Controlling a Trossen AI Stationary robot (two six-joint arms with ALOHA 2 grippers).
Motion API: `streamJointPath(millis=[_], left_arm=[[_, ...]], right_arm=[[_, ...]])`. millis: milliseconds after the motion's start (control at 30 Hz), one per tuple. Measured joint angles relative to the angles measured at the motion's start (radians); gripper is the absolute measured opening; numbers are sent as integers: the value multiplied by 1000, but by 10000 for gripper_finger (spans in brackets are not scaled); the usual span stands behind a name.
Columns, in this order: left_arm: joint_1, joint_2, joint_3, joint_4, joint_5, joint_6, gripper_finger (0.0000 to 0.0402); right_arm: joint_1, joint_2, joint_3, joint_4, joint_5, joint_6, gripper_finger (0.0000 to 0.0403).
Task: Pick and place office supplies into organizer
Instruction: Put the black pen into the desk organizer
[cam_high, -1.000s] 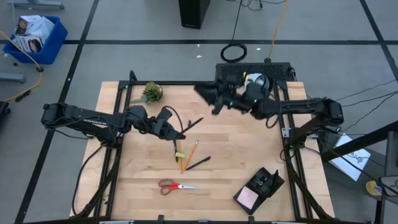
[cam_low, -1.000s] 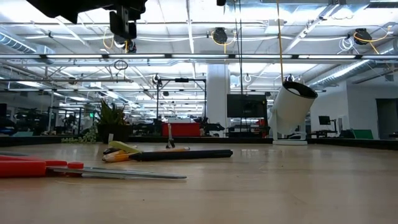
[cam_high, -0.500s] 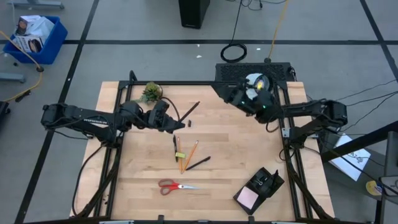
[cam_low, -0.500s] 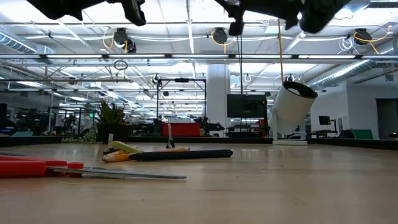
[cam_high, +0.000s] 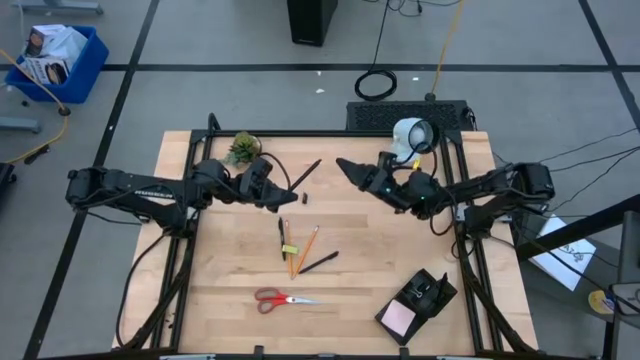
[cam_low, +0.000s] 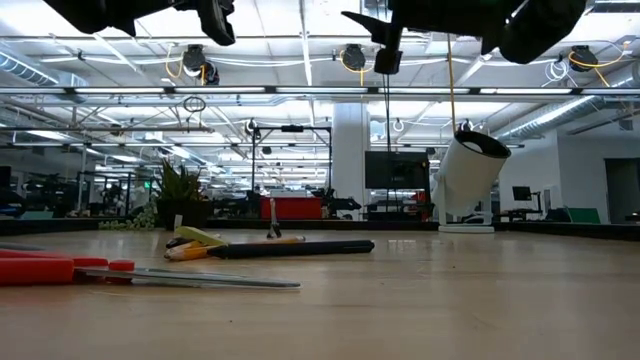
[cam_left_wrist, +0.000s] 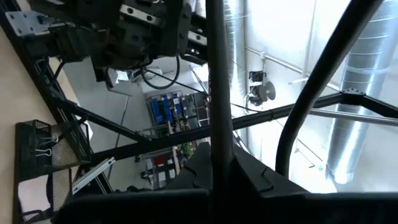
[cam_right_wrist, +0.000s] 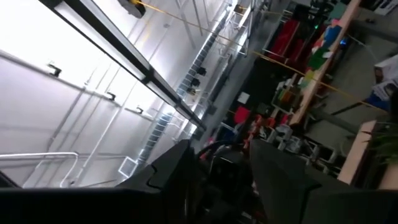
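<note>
- Carrying looks like the current step: the left gripper (cam_high: 278, 191), over the back-left of the table (cam_high: 380, 240), is clamped tight on a black pen (cam_high: 305, 174).
- The right gripper (cam_high: 347, 166) hangs nearby, fingers spread and empty. Probably a handoff, so aim the pen's free end between them.
- The organizer (cam_high: 432, 291) sits well apart, at the front-right corner.

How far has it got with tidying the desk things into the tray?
Barely started. Only a pink pad and some binder clips seem to sit at the black tray. The left gripper holds a black pen in the air. The right gripper hangs empty nearby. Scissors, pencils and another pen lie waiting.
</note>
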Motion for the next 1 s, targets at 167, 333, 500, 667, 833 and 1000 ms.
streamJointPath(millis=[167, 333, 500, 667, 833, 1000], left_arm=[[0, 0, 0, 0, 3, -20, 35], [0, 0, 0, -1, 3, -26, 13], [0, -1, 0, 1, 3, -39, 28], [0, 0, 0, -9, 2, -51, 36], [0, 0, 0, -6, -2, -50, 14], [-2, 0, 0, -2, -1, -50, 34]], right_arm=[[15, 41, 43, -1, -1, 26, 162], [29, 77, 123, -30, -35, 76, 161], [33, 116, 210, -62, -93, 68, 160], [32, 175, 289, -115, -142, 89, 161], [33, 218, 330, -112, -162, 102, 156], [33, 220, 332, -82, -161, 49, 118]])
